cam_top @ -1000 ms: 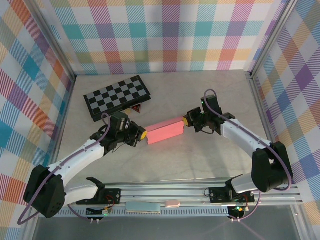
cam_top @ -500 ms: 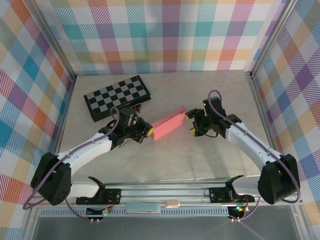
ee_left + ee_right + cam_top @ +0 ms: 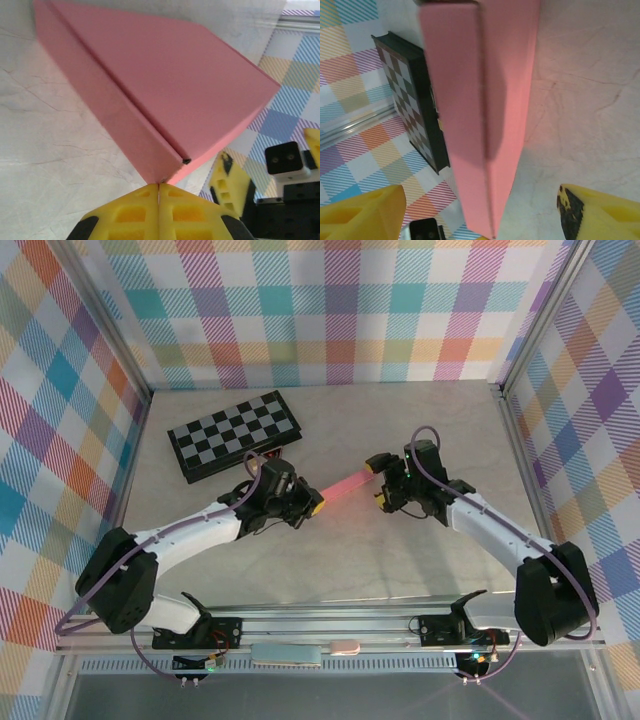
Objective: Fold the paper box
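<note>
The paper box [image 3: 347, 481] is a flat pink closed box, held tilted off the table between the two arms and seen nearly edge-on from above. My left gripper [image 3: 313, 506] is shut on its near left corner; in the left wrist view the yellow fingertips [image 3: 159, 189] pinch that corner of the box [image 3: 165, 85]. My right gripper [image 3: 381, 482] stands open around the box's other end, its fingers apart from the card. In the right wrist view the box [image 3: 480, 100] hangs between the wide-spread yellow fingers [image 3: 362, 212].
A black-and-grey checkered board [image 3: 235, 433] lies at the back left, just behind the left arm, and shows past the box [image 3: 412, 105]. Plaid walls enclose the table on three sides. A metal rail [image 3: 330, 625] runs along the near edge.
The right gripper has opened and let go of the box's right end. The left arm has swung to the right, turning the box more edge-on.
</note>
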### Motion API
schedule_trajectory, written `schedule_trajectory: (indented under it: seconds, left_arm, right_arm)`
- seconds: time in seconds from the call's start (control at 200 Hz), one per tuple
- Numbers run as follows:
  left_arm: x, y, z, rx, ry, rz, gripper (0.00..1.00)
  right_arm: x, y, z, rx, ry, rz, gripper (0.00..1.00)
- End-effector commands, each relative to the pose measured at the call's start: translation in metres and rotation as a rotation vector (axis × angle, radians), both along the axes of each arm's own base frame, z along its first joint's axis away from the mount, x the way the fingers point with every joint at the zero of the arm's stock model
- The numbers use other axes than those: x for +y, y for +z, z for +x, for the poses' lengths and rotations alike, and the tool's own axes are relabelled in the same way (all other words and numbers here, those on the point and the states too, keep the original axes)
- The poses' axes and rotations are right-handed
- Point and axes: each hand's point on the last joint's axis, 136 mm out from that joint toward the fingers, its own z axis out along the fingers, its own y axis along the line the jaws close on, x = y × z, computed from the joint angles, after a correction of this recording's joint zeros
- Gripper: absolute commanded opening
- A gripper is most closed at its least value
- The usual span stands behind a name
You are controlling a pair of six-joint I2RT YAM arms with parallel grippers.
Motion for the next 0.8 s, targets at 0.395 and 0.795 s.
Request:
schedule_trajectory:
  seconds: [0.395,0.795]
  left_arm:
    - [0.011,-0.04,-0.011,0.045,-0.061,0.148,0.06]
    - [0.076,0.057,0.023,-0.217,0.01,0.255,1.0]
  right_arm:
    - [-0.025,-0.014,-0.032,0.062,0.025,-0.144,0.79]
    - [-0.103,0.063,-0.031,-0.132,0.136,-0.668,0.99]
